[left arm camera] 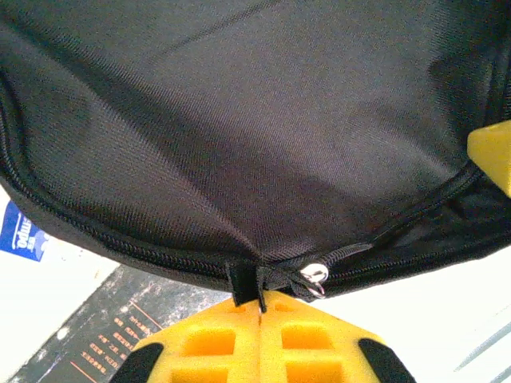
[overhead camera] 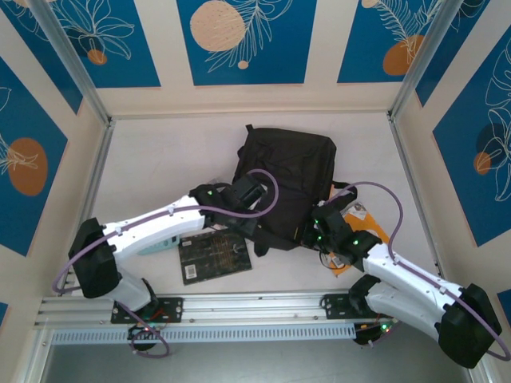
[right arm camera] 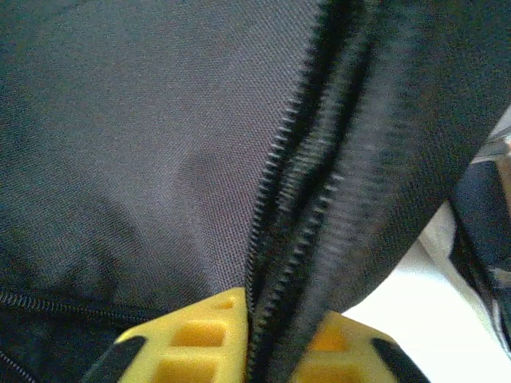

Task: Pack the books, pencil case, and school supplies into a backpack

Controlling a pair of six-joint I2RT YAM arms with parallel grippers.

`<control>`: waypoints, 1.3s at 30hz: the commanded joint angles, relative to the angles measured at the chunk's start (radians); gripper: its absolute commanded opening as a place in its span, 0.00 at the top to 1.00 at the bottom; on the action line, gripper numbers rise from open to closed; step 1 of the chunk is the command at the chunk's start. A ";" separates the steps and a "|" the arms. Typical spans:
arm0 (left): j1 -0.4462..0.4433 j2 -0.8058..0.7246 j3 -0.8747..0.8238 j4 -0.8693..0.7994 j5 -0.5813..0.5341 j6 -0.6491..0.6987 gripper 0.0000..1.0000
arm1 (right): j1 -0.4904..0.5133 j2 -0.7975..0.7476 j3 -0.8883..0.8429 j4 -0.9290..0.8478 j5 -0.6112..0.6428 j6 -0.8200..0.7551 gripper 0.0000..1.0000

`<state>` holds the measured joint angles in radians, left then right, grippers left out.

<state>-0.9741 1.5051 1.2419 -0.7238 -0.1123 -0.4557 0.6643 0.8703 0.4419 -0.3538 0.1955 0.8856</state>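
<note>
Left gripper (left arm camera: pixel 259 302) is fully closed, yellow fingers pressed flat together, pinching a small black fabric tab on the zip edge of the backpack (left arm camera: pixel 239 120). A metal zip ring (left arm camera: pixel 314 274) hangs just beside that pinch, on its right. From above, I see the backpack lying flat mid-table (overhead camera: pixel 160 159), with the left gripper (overhead camera: pixel 249 198) at its near-left edge and the right gripper (overhead camera: pixel 319 226) at its near-right edge. On the right wrist camera the right gripper (right arm camera: pixel 271 345) has its jaws a little apart. A zippered seam of the backpack (right arm camera: pixel 144 136) runs down between them and fills the gap. That picture is blurred, and I cannot tell whether the fingers press the seam or only flank it. The black book (overhead camera: pixel 214 257) lies on the table nearer the bases than the backpack, just beside the left arm. A blue-printed packet (left arm camera: pixel 20 231) peeks out from under the bag's edge. An orange book (overhead camera: pixel 374 226) lies partly under the right arm.
</note>
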 commanded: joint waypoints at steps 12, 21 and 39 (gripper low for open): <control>0.058 -0.196 -0.209 0.222 0.092 -0.118 1.00 | -0.015 -0.064 0.236 -0.145 -0.144 -0.297 0.90; 0.064 -0.259 -0.280 0.278 0.082 -0.138 1.00 | -0.054 0.160 0.381 -0.046 -0.289 -0.252 1.00; 0.071 -0.304 -0.351 0.336 0.066 -0.158 1.00 | -0.034 0.630 0.383 0.452 -0.644 0.016 1.00</control>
<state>-0.9173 1.2190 0.9001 -0.4034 -0.0341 -0.6041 0.6144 1.4937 0.8238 0.0269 -0.3813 0.8616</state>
